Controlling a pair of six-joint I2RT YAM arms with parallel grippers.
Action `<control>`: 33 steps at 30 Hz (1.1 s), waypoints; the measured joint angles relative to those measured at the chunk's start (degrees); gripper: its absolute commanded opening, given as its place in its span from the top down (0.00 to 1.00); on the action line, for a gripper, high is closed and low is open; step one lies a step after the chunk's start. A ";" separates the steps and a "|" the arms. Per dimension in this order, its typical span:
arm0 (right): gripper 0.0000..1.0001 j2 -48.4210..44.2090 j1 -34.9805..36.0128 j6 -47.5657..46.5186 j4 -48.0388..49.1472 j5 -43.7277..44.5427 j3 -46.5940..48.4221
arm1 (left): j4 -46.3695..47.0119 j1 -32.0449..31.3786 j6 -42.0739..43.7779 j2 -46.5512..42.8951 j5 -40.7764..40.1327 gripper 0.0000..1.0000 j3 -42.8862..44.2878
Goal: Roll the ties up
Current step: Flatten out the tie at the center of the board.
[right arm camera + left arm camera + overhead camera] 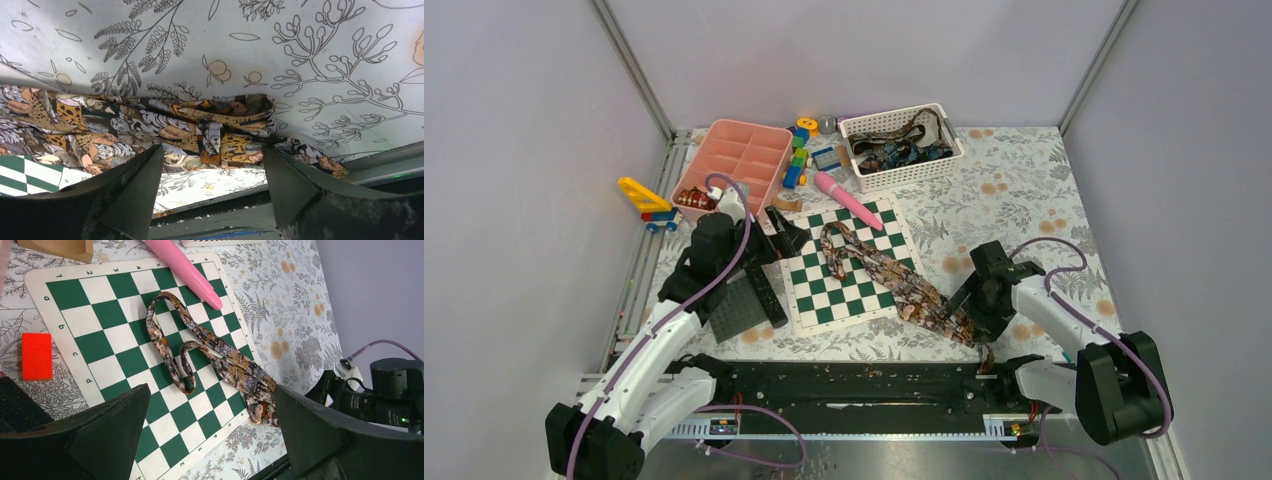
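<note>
My left end effector (pixel 211 390) hangs spread wide. The tie (pixel 894 277) trails off the chessboard (pixel 819 300) toward four o'clock; my right end effector (pixel 211 150) straddles its folded end, spread, seemingly not gripping.

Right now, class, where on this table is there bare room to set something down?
The widest free patch is floral tablecloth right of the green-and-white chessboard mat and the white slatted basket. A narrow bare strip runs along the mat's near edge. Crowded: the far-left, around the pink compartment tray, coloured toy blocks and pink wand.
</note>
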 measured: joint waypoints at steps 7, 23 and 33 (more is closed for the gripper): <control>0.53 2.08 0.00 -0.92 -0.50 0.74 -0.02 | 0.02 0.00 0.00 -0.11 0.00 0.02 0.00; 1.00 -4.98 0.07 -3.98 -1.73 4.17 4.63 | 0.04 0.00 0.02 -0.11 -0.02 0.01 0.00; 1.00 -11.13 0.07 -11.85 -8.48 11.63 33.09 | 1.09 0.00 -0.37 0.35 0.02 0.01 0.02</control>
